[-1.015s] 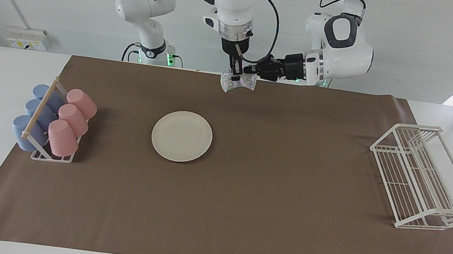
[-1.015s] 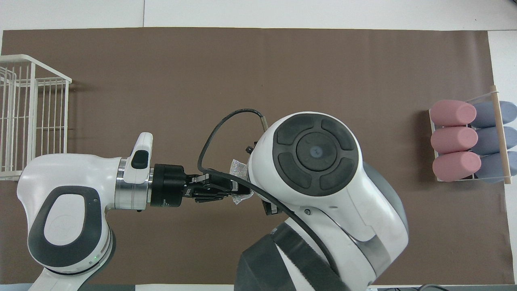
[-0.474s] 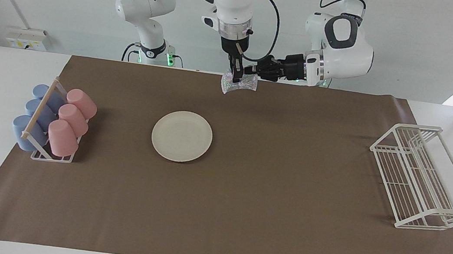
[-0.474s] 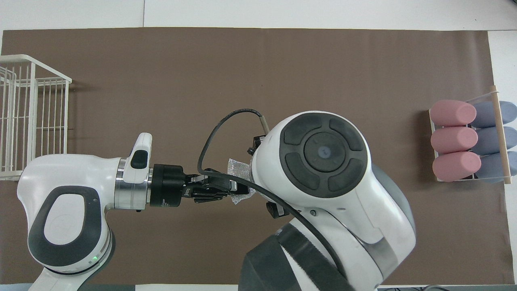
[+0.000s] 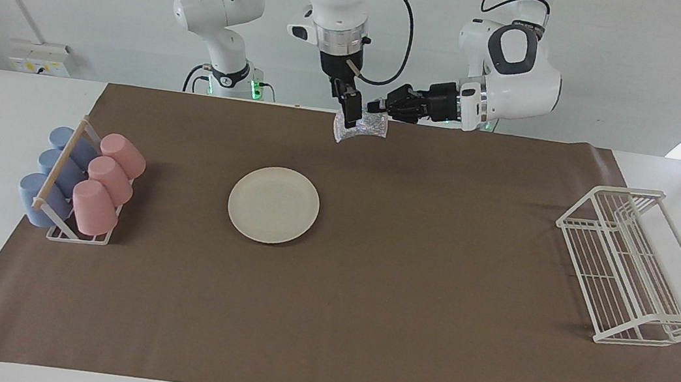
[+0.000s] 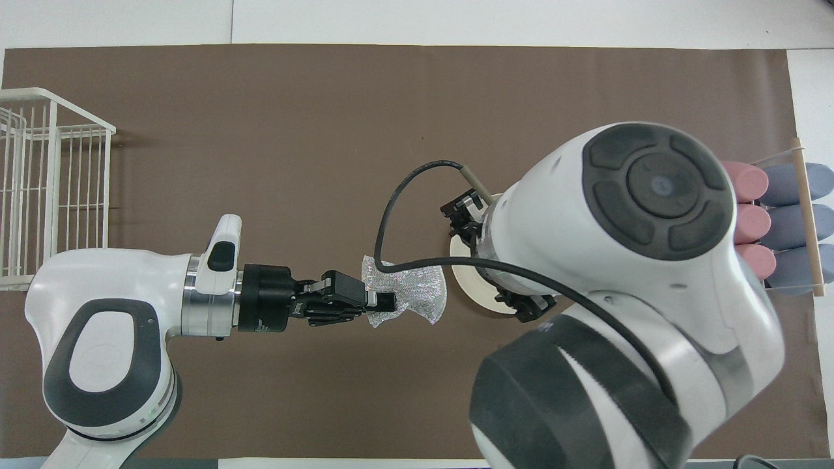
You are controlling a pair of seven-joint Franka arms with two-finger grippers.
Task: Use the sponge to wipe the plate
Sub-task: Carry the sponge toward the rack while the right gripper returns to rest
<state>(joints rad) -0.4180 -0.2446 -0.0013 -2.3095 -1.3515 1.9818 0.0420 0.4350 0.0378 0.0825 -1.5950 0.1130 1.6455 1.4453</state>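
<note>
The sponge (image 5: 359,128) was a crumpled, glittery, silver-grey wad of mesh, spread out like a little fan in the overhead view (image 6: 407,299). It hung in the air over the brown mat (image 5: 362,325), a little to the robots' side of its middle. The left gripper (image 5: 375,105) reached in sideways and had its fingers clenched on one edge of it; from above (image 6: 384,302) the dark fingertips plainly pinched the mesh. The right gripper (image 5: 347,105) pointed down at the sponge's other side. From the facing view it seemed to touch or overlap the wad, but its fingers were open and clear of it (from above they showed around the arm's big white body, spread wide).

The plate (image 5: 273,204) lay flat on the mat, round, shallow, cream-white, with nothing on it, farther from the robots than the hanging sponge and apart from it. The facing view showed it whole; in the overhead view only a sliver of its rim (image 6: 464,285) peeked out beside the right arm.

Toward the right arm's end of the table stood a holder of pink and blue cups (image 5: 82,182), partly covered from above (image 6: 782,221). Toward the left arm's end sat a white wire rack (image 5: 633,266), cut off at the overhead frame's edge (image 6: 45,189).
</note>
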